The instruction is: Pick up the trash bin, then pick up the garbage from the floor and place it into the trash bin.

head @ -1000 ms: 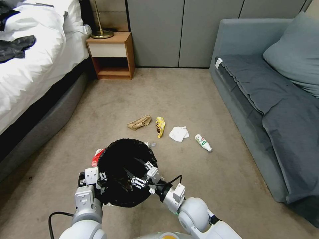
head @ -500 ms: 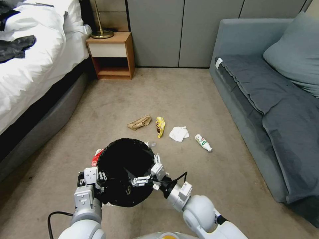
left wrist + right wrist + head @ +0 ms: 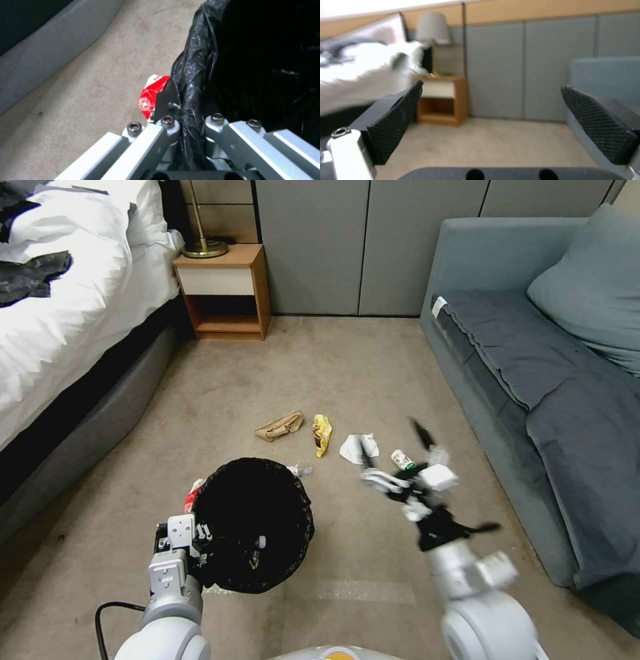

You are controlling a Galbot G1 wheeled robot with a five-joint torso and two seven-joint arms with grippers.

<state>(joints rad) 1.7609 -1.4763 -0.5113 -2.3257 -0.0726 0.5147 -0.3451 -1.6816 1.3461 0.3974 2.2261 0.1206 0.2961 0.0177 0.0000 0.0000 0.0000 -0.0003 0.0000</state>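
Observation:
The trash bin (image 3: 253,523), lined with a black bag (image 3: 195,75), is at the lower left, and my left gripper (image 3: 200,545) (image 3: 186,112) is shut on its near rim. The right gripper (image 3: 392,443) (image 3: 496,125) hangs open in the air to the right of the bin, with nothing between its pads (image 3: 396,125). On the floor (image 3: 347,367) lies the garbage: a brown paper bag (image 3: 280,425), a yellow wrapper (image 3: 322,435), a white tissue (image 3: 353,448) and a small bottle (image 3: 402,460), the last two partly hidden behind the right fingers. A red packet (image 3: 193,493) (image 3: 151,96) lies beside the bin.
A bed (image 3: 60,327) runs along the left. A wooden nightstand (image 3: 227,290) (image 3: 441,100) with a lamp stands at the back. A grey sofa (image 3: 533,380) lines the right side. Open carpet lies between them.
The right gripper has come out of the bin's mouth and swung up and to the right, over the tissue and bottle. The left gripper and bin have stayed put.

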